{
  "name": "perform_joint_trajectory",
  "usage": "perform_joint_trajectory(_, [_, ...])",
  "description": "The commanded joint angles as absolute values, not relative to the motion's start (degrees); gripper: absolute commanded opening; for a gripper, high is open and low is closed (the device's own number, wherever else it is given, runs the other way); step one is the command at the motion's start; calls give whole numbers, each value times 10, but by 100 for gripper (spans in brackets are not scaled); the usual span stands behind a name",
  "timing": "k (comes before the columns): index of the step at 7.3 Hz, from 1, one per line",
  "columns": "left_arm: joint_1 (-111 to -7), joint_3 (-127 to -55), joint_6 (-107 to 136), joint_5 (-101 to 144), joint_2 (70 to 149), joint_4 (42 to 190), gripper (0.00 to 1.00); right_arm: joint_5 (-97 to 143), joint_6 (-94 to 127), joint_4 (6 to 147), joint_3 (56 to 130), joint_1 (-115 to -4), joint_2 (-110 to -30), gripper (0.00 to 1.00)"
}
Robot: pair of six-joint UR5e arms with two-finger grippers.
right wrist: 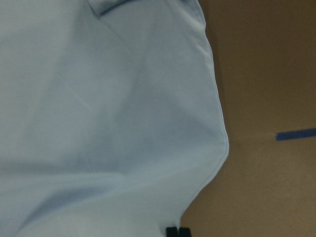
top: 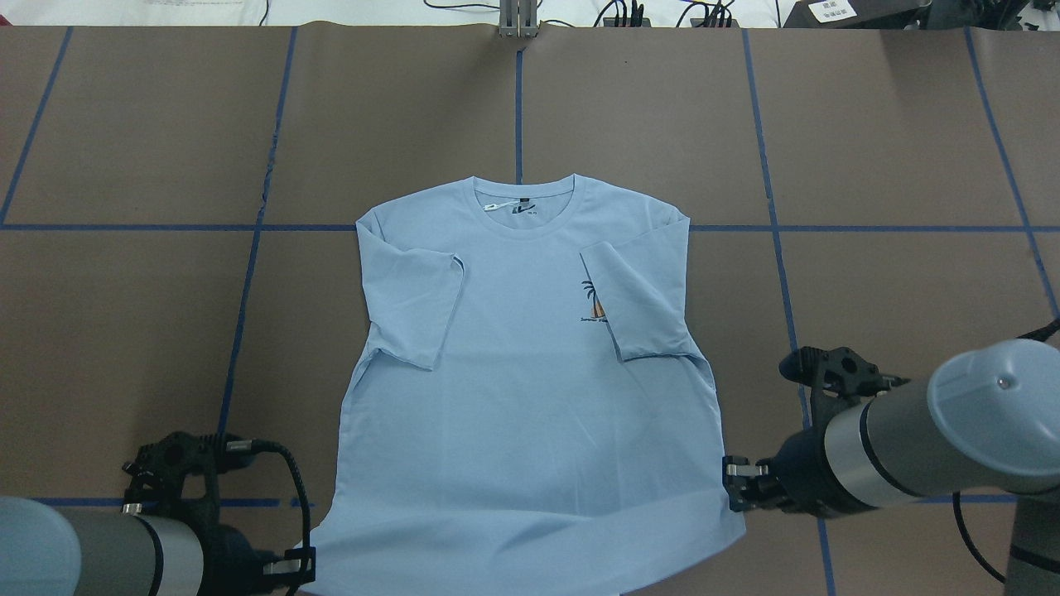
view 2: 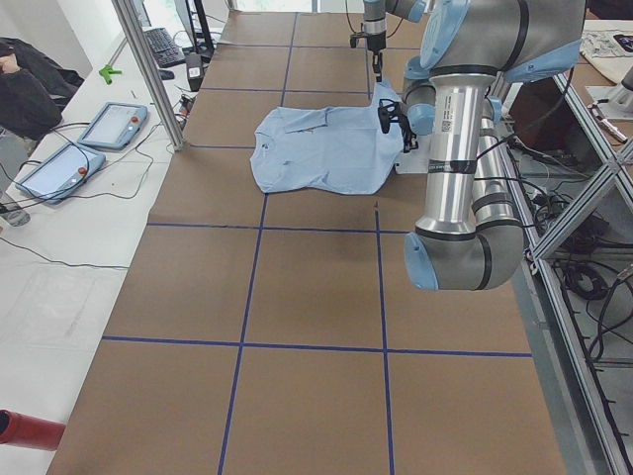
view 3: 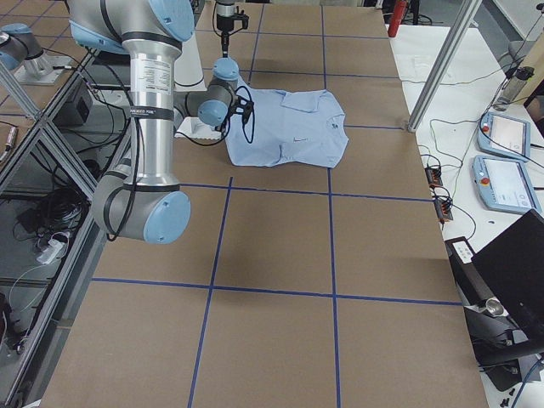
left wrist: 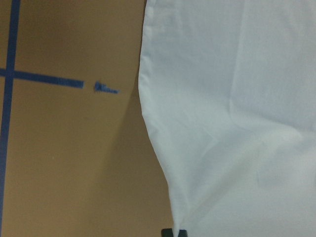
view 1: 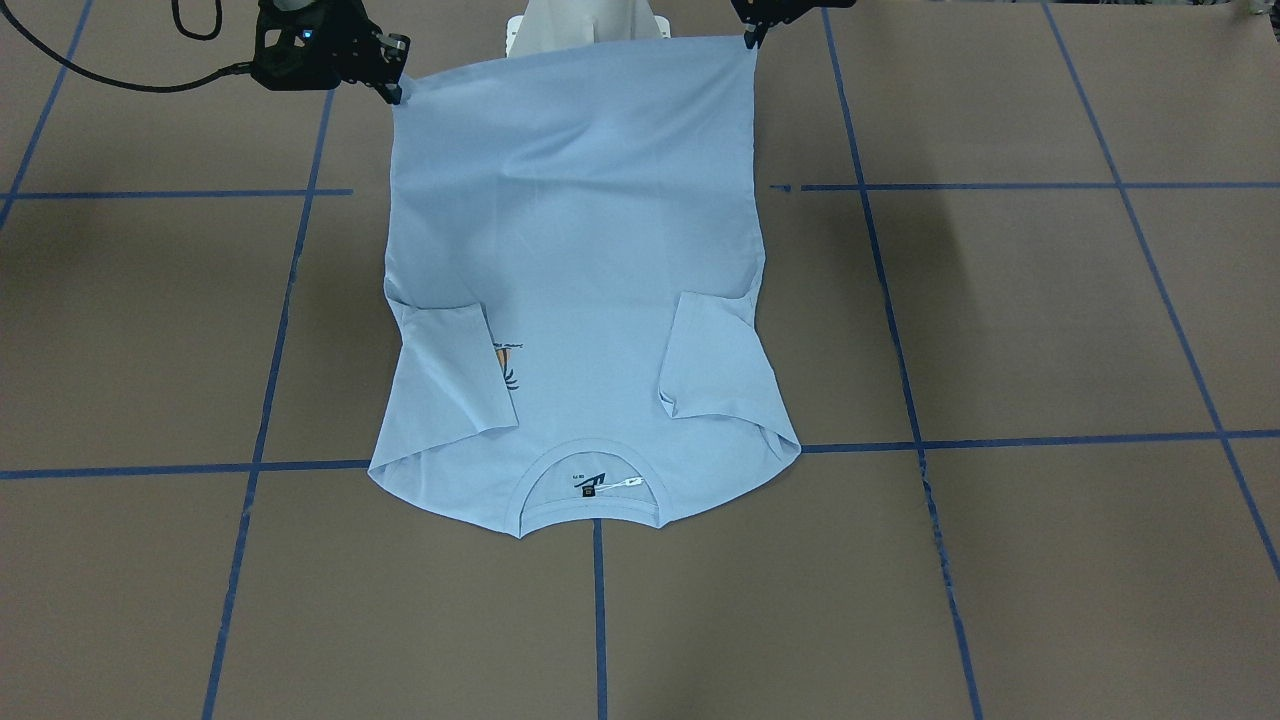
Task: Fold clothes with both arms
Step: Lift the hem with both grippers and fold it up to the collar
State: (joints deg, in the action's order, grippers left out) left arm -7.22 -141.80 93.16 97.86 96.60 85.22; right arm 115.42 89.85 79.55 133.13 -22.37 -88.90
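The light blue T-shirt [top: 513, 414] lies front up on the brown table, collar [top: 523, 203] away from the robot and both sleeves folded in over the chest. The right sleeve half covers the palm print [top: 591, 302]. My left gripper [top: 302, 567] is shut on the hem's left corner, and my right gripper [top: 733, 484] is shut on the right corner. In the front-facing view the hem runs taut between the right gripper [view 1: 395, 92] and the left gripper [view 1: 750, 40]. Both wrist views show cloth [left wrist: 237, 123] [right wrist: 98, 123] running into the closed fingertips [left wrist: 174, 232] [right wrist: 177, 231].
Blue tape lines [top: 518, 108] divide the brown table into squares. The white pedestal base [view 1: 585, 25] stands just behind the hem. Two teach pendants [view 2: 104, 124] lie on the side bench past a metal post [view 2: 148, 69]. A person's dark sleeve [view 2: 25, 84] shows there.
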Motion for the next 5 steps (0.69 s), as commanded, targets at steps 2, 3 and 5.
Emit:
perform_joint_trajectory(2, [-142,-1354,876,980,996,852,0,1165,854,792,1276,-324,-841,0])
perform_joint_trajectory(3, [-171,-1346,869,1007,1004,852,0,1163,853,792,1260,-336,-821,0])
perform_joint_trajectory(5, [-245,-1291,855,1031,1081,824,0,1162,853,792,1235,-364,-786,0])
